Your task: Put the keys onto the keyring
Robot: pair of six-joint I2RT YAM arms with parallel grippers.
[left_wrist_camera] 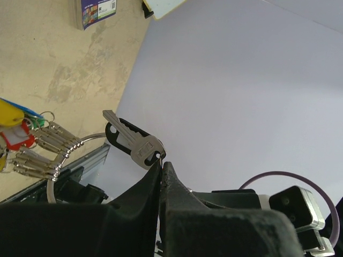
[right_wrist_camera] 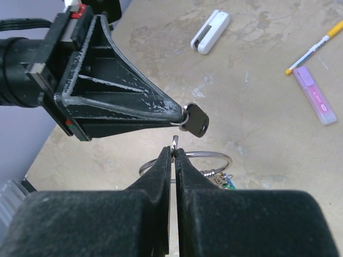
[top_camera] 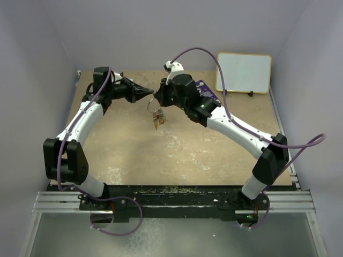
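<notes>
Left hand [top_camera: 149, 94] was clenched on a single silver key [left_wrist_camera: 134, 142] with a black fob, held by its small ring with the blade sticking out past the fingertips. Right hand [right_wrist_camera: 174, 152] was clamped shut on the wire of the keyring [right_wrist_camera: 187, 159]. The wire ran up between its two fingertips.

The two hands met tip to tip over the far middle of the counter [top_camera: 187, 150], left coming in from the left, right from the right.

The silver key with the black fob sat just beside the keyring. The left wrist view had the blade crossing close to the ring's arc, but I couldn't tell whether it touched or had threaded on.

The tagged keys [left_wrist_camera: 37, 150] were already on the keyring and hung in a bunch below it. Yellow, red, green and blue tags were visible at the left edge of the left wrist view.

Also on the counter:
- a purple card [top_camera: 208, 88] behind the right hand
- a whiteboard [top_camera: 244, 72] propped at the far right corner
- a small white block [right_wrist_camera: 210, 32]
- a pen [right_wrist_camera: 313, 48]
- a pink highlighter [right_wrist_camera: 316, 96]

The last three showed only in the right wrist view, well apart from the hands.
</notes>
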